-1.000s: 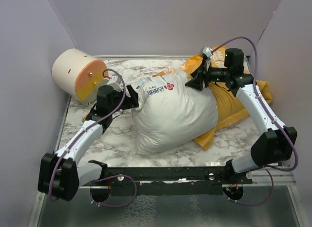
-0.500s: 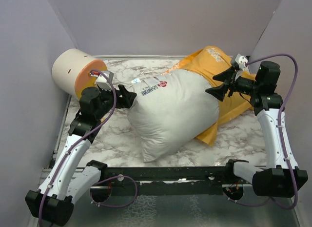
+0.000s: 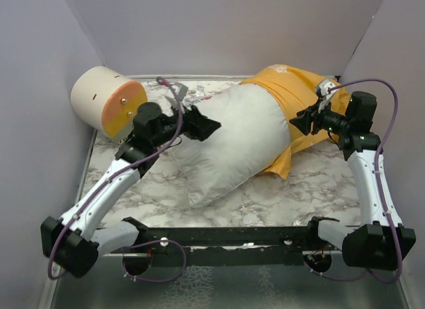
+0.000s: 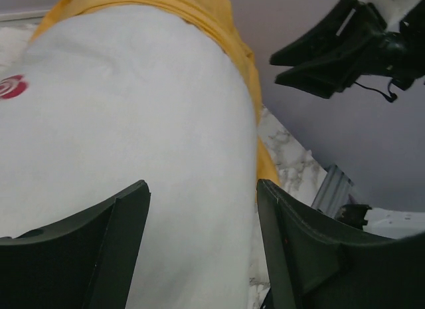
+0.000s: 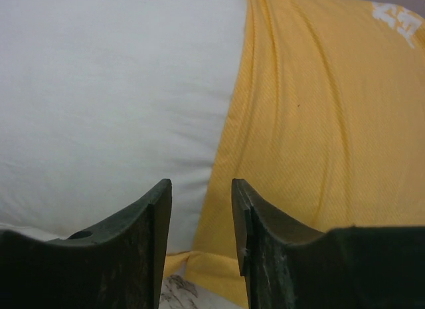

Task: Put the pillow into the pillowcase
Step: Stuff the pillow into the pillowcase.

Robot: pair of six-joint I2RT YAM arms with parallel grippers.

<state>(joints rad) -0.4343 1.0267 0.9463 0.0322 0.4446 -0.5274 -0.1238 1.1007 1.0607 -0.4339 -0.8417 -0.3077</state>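
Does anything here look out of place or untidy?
The pillow is only partly inside the pillowcase: the far end is covered, most of it sticks out bare toward the near left. A cylinder lies on its side, far left.

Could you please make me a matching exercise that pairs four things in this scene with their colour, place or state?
Things:
1 pillow
2 pillowcase
3 cylinder
4 left gripper

Descriptions:
A cream and orange, lying on its side at far left
B white, bulging in the middle
C jaws apart at the pillow's left end
D orange-yellow, covering the pillow's far right end

Pairs: 1-B, 2-D, 3-A, 4-C
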